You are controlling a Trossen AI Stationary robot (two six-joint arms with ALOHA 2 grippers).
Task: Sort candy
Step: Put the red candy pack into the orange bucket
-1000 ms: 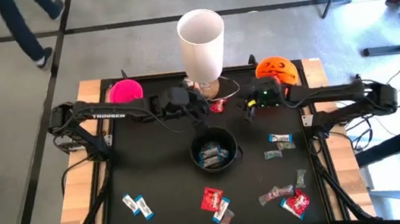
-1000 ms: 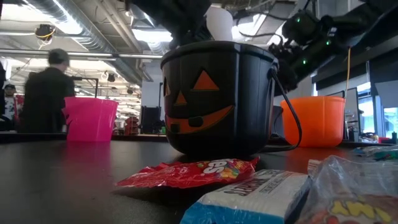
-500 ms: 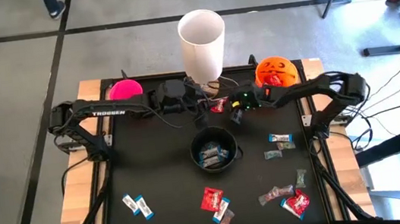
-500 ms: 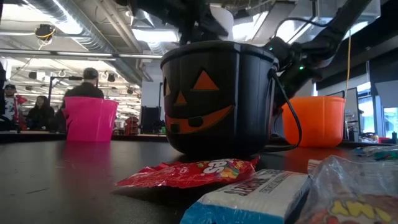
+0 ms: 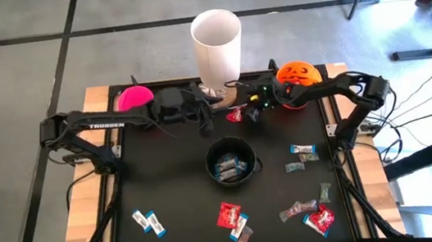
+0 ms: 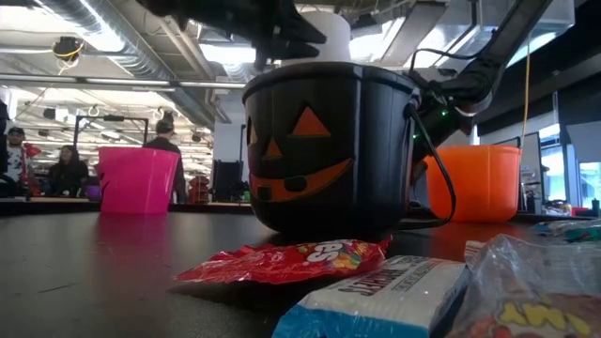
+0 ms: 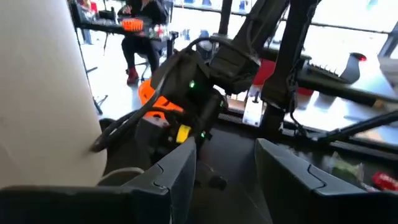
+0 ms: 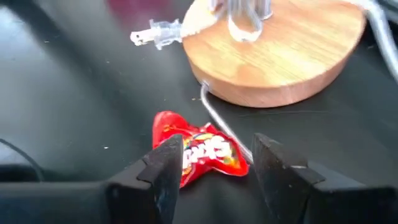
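From above, both arms met near the top centre of the frame. The right gripper [image 5: 250,115] hovered beside a red packet [image 5: 235,115] lying on the black table [image 5: 166,185] by the white lamp [image 5: 217,38]; the left gripper [image 5: 203,116] waited just left of it. The black pumpkin bucket [image 5: 230,161] at centre already held a few blue-and-white bars. Most of the candy lay loose in the lower half: bars [image 5: 149,222] at lower left, red packets [image 5: 229,213] at bottom centre, mixed wrappers [image 5: 309,209] at lower right. The pink cup [image 5: 135,96] and orange pumpkin bucket [image 5: 298,76] sat at the top. Sorting looked barely begun.

The low view showed the black bucket filling the centre, with a red packet and a bar in the foreground.

The left wrist view showed its fingers [image 7: 180,177] apart, holding nothing.

The right wrist view showed its jaws apart, straddling the red packet [image 8: 199,152] near the lamp's wooden base [image 8: 280,46], not yet clamped.
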